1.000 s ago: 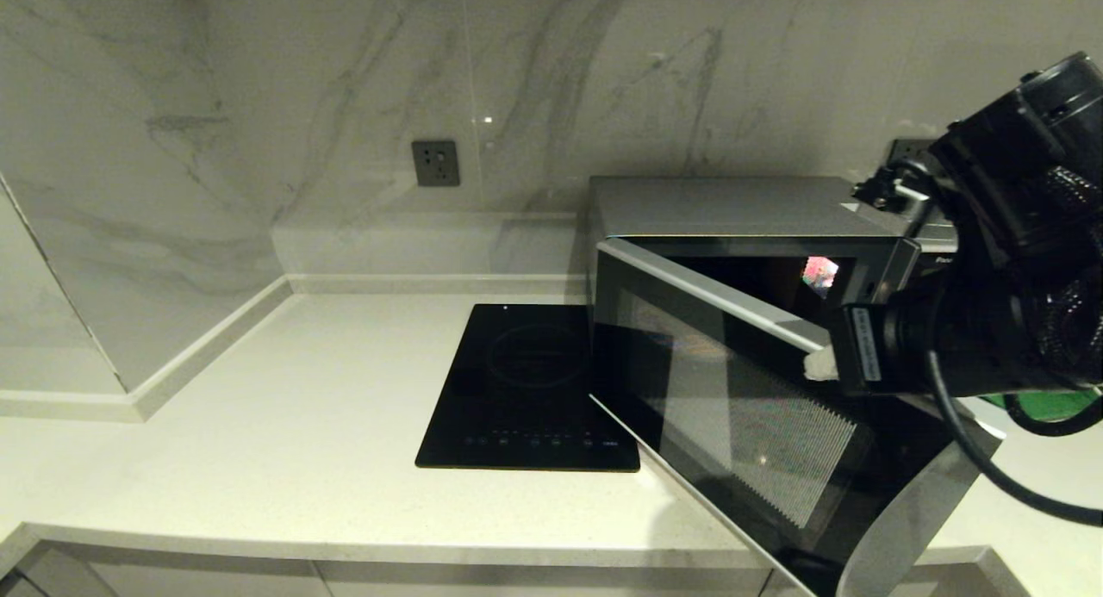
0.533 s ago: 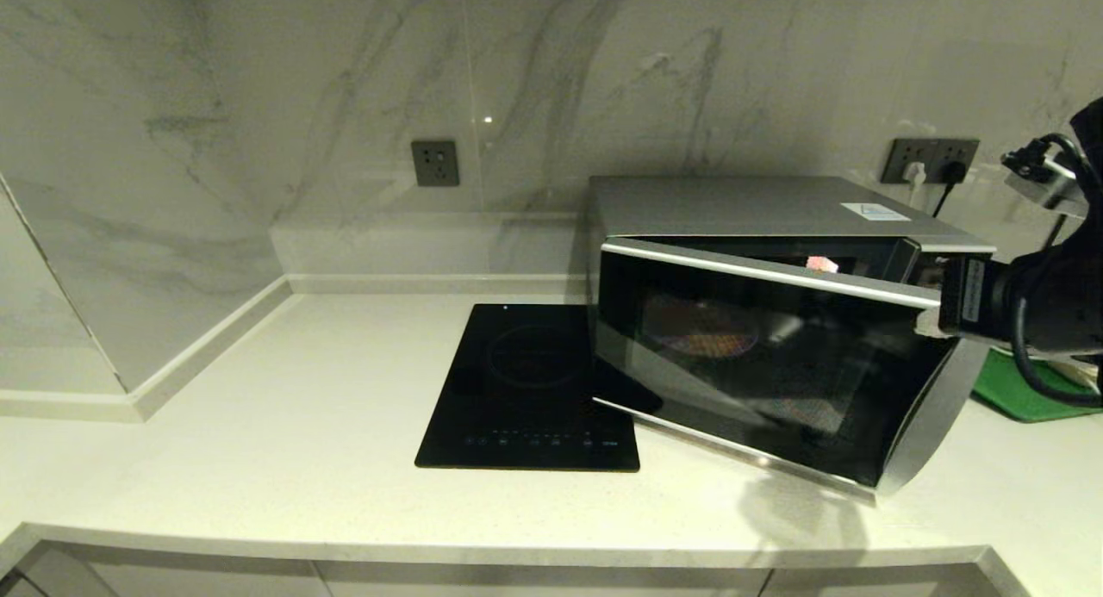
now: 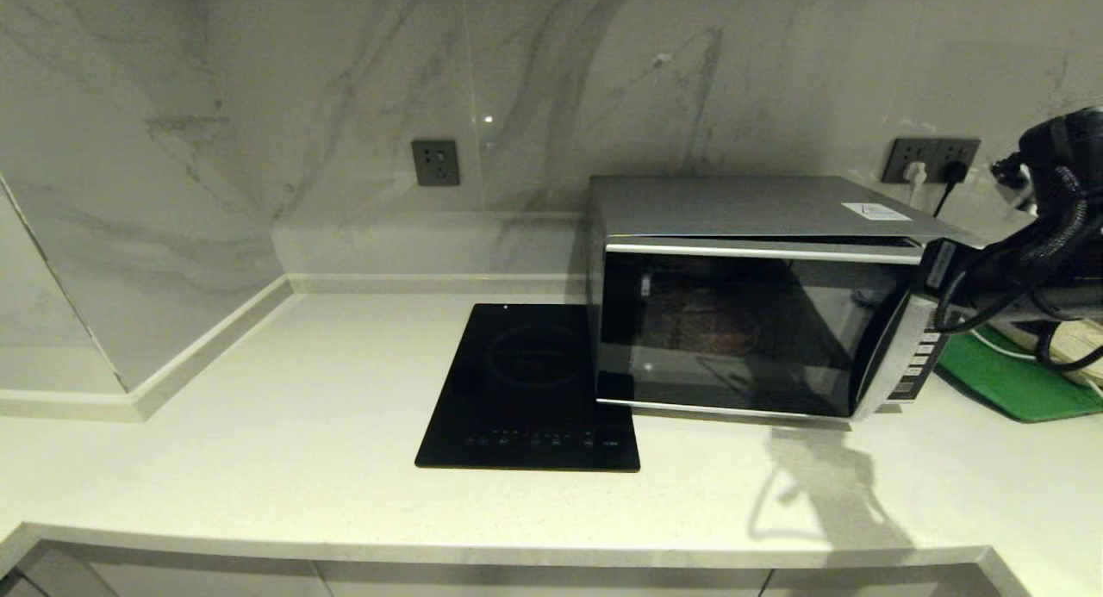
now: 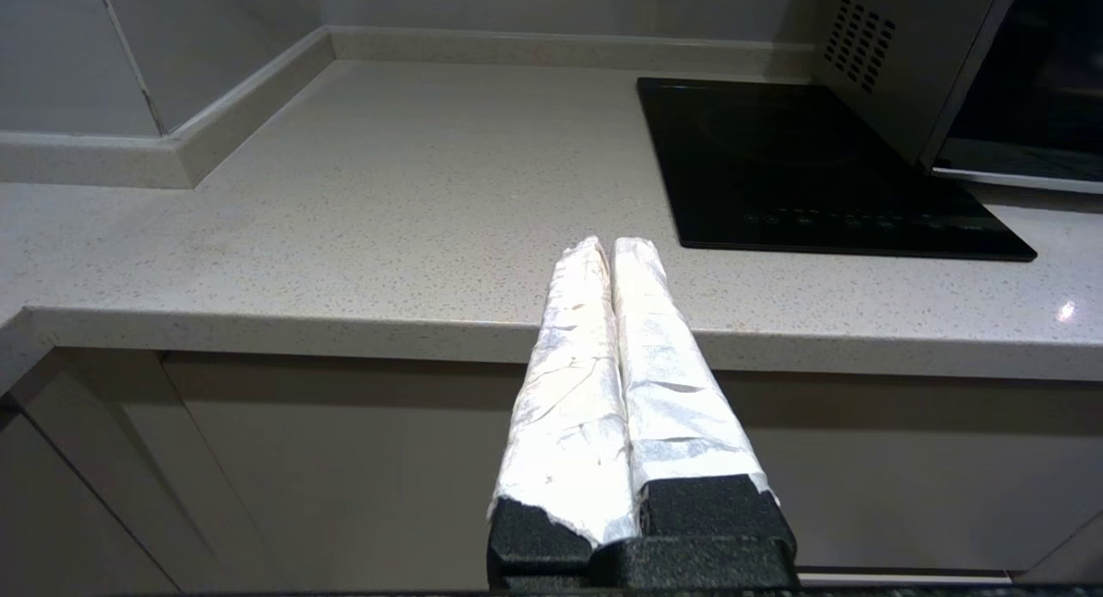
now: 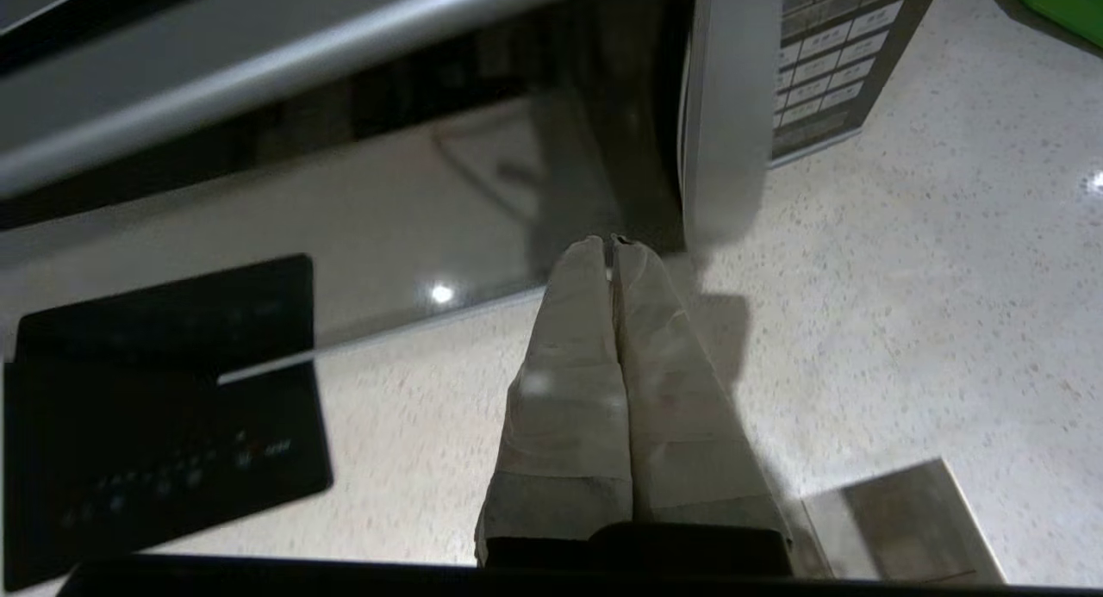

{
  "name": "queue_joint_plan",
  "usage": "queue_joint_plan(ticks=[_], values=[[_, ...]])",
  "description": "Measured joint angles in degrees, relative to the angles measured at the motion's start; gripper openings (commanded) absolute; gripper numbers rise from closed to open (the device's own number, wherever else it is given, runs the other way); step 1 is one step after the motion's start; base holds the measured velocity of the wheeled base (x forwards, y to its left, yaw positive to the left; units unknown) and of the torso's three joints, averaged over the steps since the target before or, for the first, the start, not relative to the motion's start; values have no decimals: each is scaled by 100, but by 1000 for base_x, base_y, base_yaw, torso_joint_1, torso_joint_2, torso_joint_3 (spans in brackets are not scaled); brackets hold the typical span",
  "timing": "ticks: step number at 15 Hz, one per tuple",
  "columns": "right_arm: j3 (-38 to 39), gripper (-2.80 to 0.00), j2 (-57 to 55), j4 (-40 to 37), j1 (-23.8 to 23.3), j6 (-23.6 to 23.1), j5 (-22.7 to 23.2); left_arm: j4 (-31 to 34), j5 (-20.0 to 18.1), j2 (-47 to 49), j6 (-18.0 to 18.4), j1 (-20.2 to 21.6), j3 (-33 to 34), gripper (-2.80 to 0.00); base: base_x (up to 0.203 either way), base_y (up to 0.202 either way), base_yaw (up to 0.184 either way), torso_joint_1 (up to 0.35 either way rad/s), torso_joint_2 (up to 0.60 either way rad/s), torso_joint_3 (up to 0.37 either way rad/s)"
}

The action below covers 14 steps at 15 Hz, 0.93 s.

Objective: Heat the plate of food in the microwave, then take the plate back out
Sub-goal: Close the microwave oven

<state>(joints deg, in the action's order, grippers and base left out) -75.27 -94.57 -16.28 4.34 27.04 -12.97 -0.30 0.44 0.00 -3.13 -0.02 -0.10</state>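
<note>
A: Head view first. What do you have?

B: The microwave (image 3: 758, 313) stands on the pale counter (image 3: 302, 459), door all but flush with the body, a thin dark slit under the top edge. My right arm comes in from the right edge at the door's upper right corner. My right gripper (image 3: 935, 265) is mostly hidden there behind its own wrist and cables; whether it touches the door I cannot tell.

A: The plate of food?

B: Behind the dark glass a dim round shape (image 3: 711, 321) sits inside the oven. Likely the plate; the food on it is too dark to make out. Left of the oven, touching its base, lies the black glass hob (image 3: 530, 390). A green tray (image 3: 1008, 382) is cut off at the right edge, partly behind my arm.

A: Left wrist view.

B: My left gripper (image 4: 613, 248) points forward over the counter's front edge, its taped fingers (image 4: 569, 382) pressed together, nothing between them. The hob and one vented side of the oven show beyond; the oven is cut off by the frame.

A: Right wrist view.

B: My right gripper's two wrapped fingers (image 5: 569, 382) lie closed against each other, empty, tips near the door's right edge beside the curved silver trim (image 5: 728, 106). The keypad panel (image 5: 819, 54) is blurred, buttons unreadable. The glass shows only reflections, no plate.
</note>
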Motion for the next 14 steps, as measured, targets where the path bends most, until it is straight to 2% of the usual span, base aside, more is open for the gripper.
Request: queue_joint_plan(ticks=[7,14], values=[[-368,-280,-653,259,-163,50,118,-5,-2,0,5,2,0,-280,0,0,0,0,0,0],[-398,-280,-944,1052,-287,44,79,0,-2,0,5,2,0,-280,0,0,0,0,0,0]])
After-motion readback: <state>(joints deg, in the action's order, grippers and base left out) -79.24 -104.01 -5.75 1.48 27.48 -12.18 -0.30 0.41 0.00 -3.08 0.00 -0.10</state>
